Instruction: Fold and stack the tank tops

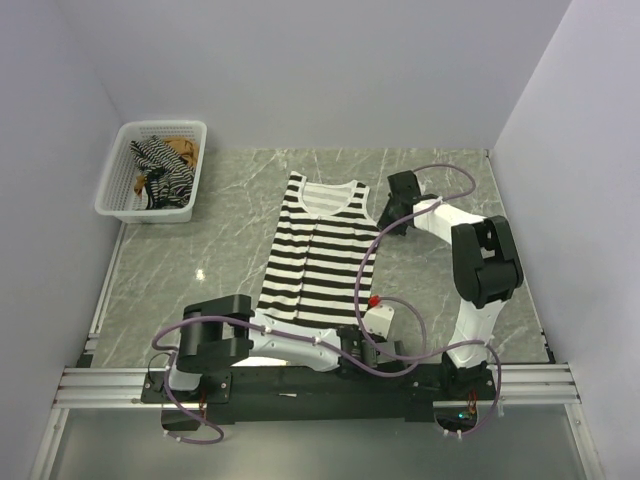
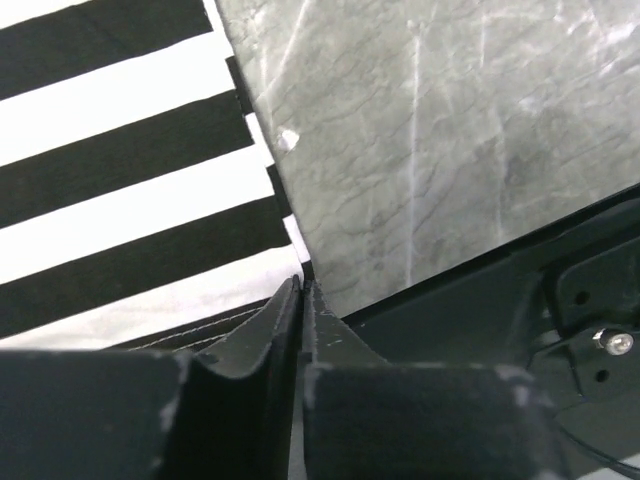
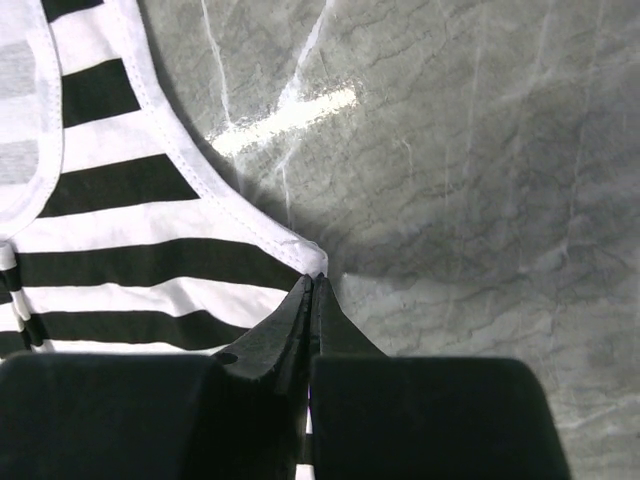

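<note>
Striped tank top (image 1: 318, 255) lies spread flat on the marble table (image 1: 190, 280); left fingers (image 2: 265, 345) pinch its bottom hem corner; right fingers (image 3: 280, 335) clench its armhole corner

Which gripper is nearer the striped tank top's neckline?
Right. The right gripper pinches the striped tank top at its armhole, beside the neckline; the left gripper holds the hem corner.

No legible text, label or number anywhere.
</note>
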Tool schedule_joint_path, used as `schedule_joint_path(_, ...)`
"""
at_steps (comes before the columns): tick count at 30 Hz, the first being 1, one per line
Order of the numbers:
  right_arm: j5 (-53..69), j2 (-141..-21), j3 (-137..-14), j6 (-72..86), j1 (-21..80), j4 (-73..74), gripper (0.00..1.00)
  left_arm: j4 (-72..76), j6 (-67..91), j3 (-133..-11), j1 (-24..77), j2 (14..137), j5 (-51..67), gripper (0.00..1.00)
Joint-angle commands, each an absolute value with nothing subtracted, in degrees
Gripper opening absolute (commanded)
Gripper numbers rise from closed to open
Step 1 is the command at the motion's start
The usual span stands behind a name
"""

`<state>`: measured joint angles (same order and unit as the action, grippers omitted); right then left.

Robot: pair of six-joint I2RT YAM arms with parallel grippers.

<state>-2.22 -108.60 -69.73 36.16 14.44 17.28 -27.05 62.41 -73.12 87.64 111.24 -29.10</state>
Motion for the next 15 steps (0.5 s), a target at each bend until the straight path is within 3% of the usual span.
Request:
schedule_joint_path(1,-4.21,-104.86,-69.34,35.68,14.06,18.63,0.00,-31.64,63.28,-75.24,88.68,110.40,-33.14,0.03)
schedule_joint_path(15,-12.04,-100.99,-71.10,32.17,14.15,24.34,0.00,-9.68,64.07,-54.07,86.75,88.79,-29.01,0.01)
